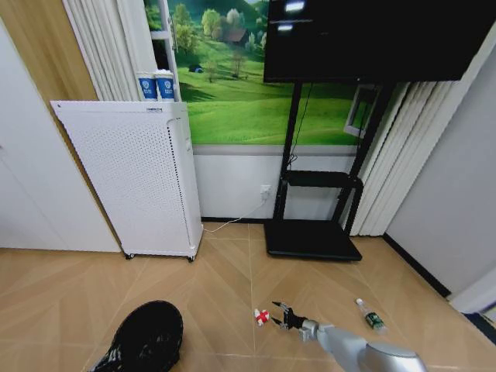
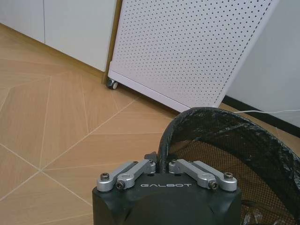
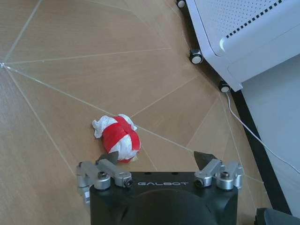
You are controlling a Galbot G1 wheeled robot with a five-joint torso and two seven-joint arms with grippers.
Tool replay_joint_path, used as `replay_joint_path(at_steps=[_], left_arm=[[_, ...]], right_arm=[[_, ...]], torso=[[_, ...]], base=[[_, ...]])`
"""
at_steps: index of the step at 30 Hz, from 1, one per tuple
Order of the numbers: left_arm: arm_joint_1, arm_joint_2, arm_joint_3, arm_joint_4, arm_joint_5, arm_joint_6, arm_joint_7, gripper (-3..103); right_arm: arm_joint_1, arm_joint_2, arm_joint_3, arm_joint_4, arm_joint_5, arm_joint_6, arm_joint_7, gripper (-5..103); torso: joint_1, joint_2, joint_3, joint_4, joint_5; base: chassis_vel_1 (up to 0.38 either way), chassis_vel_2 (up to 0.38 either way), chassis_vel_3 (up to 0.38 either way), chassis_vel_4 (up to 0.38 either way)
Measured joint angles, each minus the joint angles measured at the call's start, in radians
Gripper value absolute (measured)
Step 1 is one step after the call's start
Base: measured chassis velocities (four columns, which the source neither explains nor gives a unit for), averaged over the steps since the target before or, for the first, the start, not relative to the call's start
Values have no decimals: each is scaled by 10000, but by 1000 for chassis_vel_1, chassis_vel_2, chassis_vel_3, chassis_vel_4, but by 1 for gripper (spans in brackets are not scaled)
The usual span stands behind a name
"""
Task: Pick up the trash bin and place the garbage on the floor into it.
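The right gripper [image 3: 157,161] has its fingers spread wide just above the floor [image 1: 225,287]. The red-and-white piece [image 3: 118,136] lies beside one fingertip [image 3: 110,157], off toward that side rather than centred between them (contact seems unlikely, though I cannot be sure). Bare planks surround it. The left gripper [image 2: 161,165] pinches the rim of the trash bin [image 2: 220,140], near the white cabinet [image 1: 136,182]. The bottle [image 1: 370,314] lies apart.

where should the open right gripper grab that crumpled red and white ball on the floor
Across the middle of the crumpled red-and-white wad, probably from straight above: it lies loose on the wood plank floor, rounded and soft, with no handle. The right gripper is open but offset, one fingertip by it.
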Motion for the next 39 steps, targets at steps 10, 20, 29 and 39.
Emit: replay_joint_path(at_steps=[10, 20, 29, 39], left_arm=[[-91, -6, 71, 2, -37, 0, -2, 7], [-147, 51, 50, 21, -236, -4, 38, 7], [-221, 80, 77, 21, -310, -13, 60, 7], [-275, 112, 129, 14, -354, -24, 83, 7]], right_arm=[[50, 466, -358, -479, -180, -84, -15, 100], [227, 981, -757, -989, -374, -209, -66, 100], [247, 1163, -934, -1261, -281, -290, -172, 100], [111, 1243, -1038, -1365, -110, -398, -169, 100]], torso=[[0, 0, 0, 0, -1], [0, 0, 0, 1, 0], [0, -1, 0, 0, -1], [0, 0, 0, 0, 0]], base=[[0, 0, 0, 0], [0, 0, 0, 0], [0, 0, 0, 0], [0, 0, 0, 0]])
